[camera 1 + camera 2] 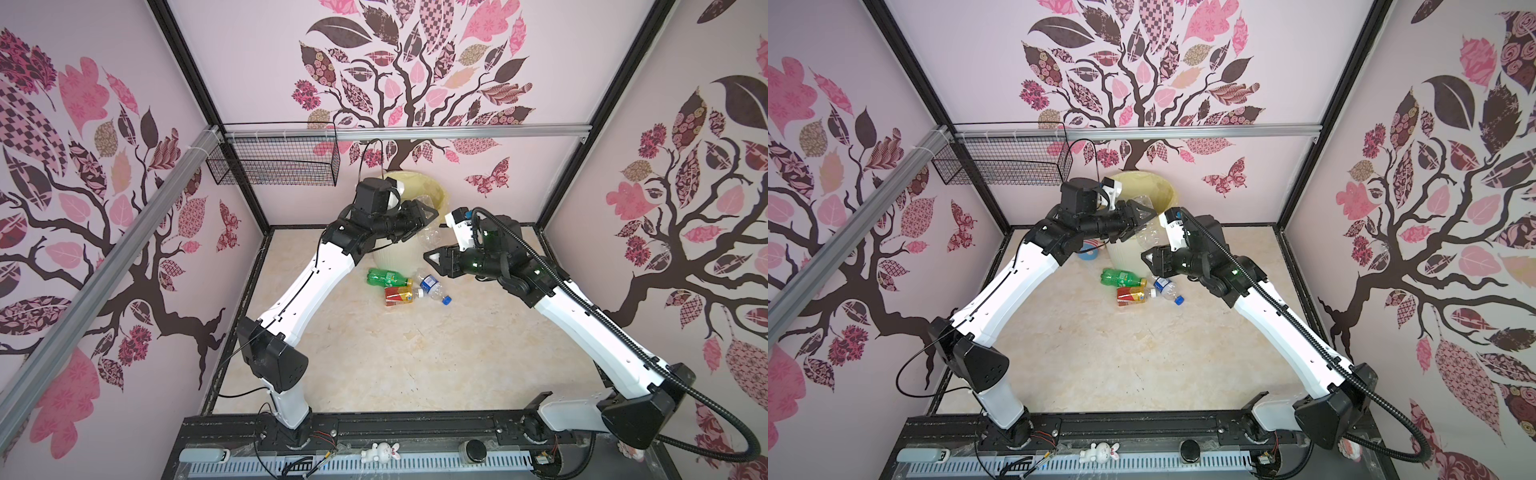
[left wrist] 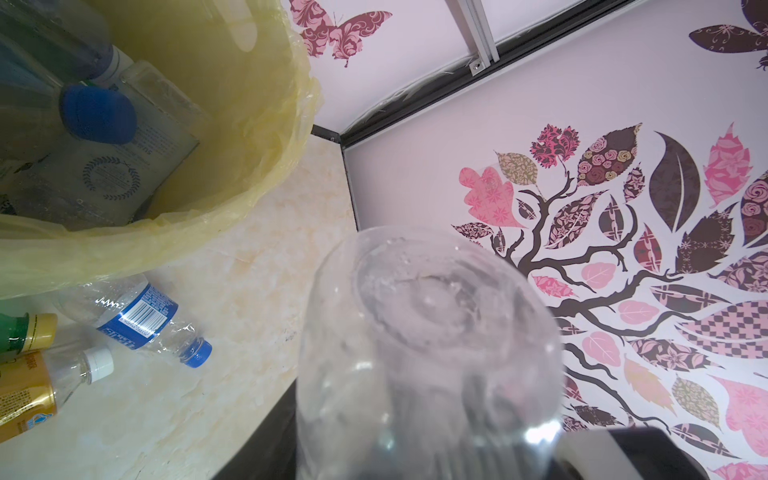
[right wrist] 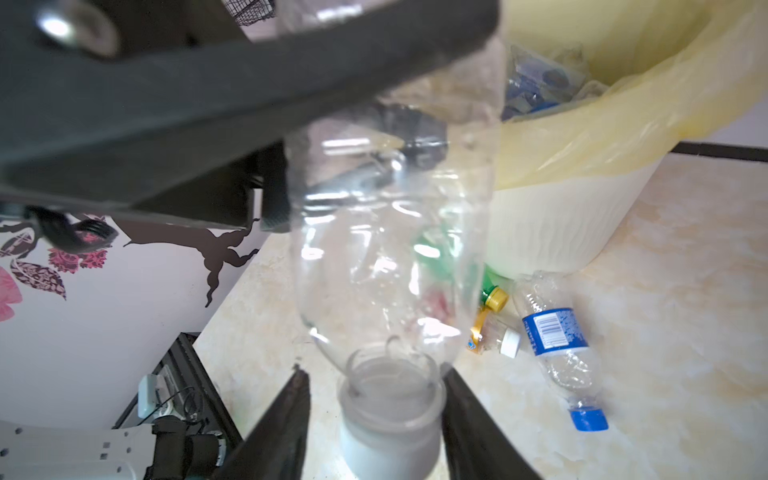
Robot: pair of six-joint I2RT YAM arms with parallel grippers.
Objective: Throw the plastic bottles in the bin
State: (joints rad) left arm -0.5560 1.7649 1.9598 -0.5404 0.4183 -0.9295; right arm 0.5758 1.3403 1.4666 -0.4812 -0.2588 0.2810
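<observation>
A clear plastic bottle (image 1: 432,237) (image 3: 386,249) with a white cap hangs in the air just in front of the cream-white bin (image 1: 395,257) (image 2: 270,166). My left gripper (image 1: 428,214) is closing on its upper body, and the bottle's base fills the left wrist view (image 2: 428,332). My right gripper (image 3: 376,372) (image 1: 432,257) stands open around the cap, with a gap showing on one side. On the floor by the bin lie a green bottle (image 1: 384,277), a red-labelled bottle (image 1: 399,295) and a clear blue-labelled bottle (image 1: 432,286). Several bottles lie inside the bin.
A black wire mesh basket (image 1: 274,166) hangs on the back wall to the left of the bin. A blue tape roll (image 1: 1088,251) lies under my left arm. A white rabbit figure (image 1: 380,453) sits on the front rail. Walls close in on three sides.
</observation>
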